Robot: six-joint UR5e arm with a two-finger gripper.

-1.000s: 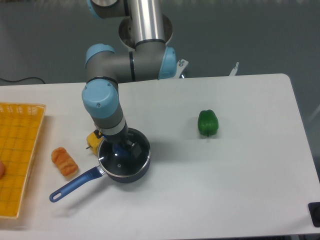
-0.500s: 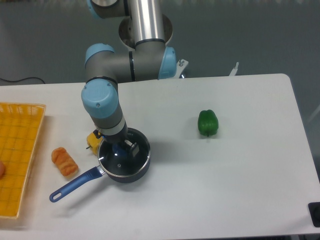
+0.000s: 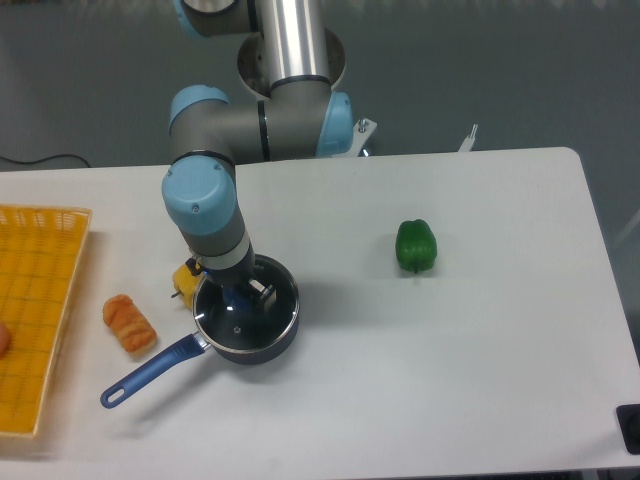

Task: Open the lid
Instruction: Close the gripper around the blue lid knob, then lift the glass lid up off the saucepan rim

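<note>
Reaching down from the upper middle of the frame, the arm [image 3: 205, 205] sets its gripper [image 3: 243, 293] over the saucepan [image 3: 245, 320] at lower left of centre. The lid [image 3: 240, 322] sits flat on the pan, its thin metal rim matching the pan's edge all round, and the blue knob [image 3: 237, 296] shows just under the wrist. One finger [image 3: 262, 290] is visible as a pale tip just right of the knob; the other is hidden behind the wrist, so whether the fingers are clenched on the knob or released around it cannot be told.

Through the glass the pan's inside looks dark, and nothing can be made out in it. Its blue handle [image 3: 150, 371] runs down and to the left across the white table [image 3: 480, 350], ending near the lower left.

A yellow object [image 3: 186, 281] lies just beside the pan's upper left edge, partly hidden by the arm. Further left, a small orange-brown pastry [image 3: 129, 323] lies on the table, apart from the pan and above the handle's end.

At the left edge of the frame is a yellow basket [image 3: 40, 300] with a grid floor. A reddish object [image 3: 4, 340] shows in it at the very edge, cut off by the frame.

A green pepper [image 3: 415, 246] lies alone right of centre, well apart from the pan.
</note>
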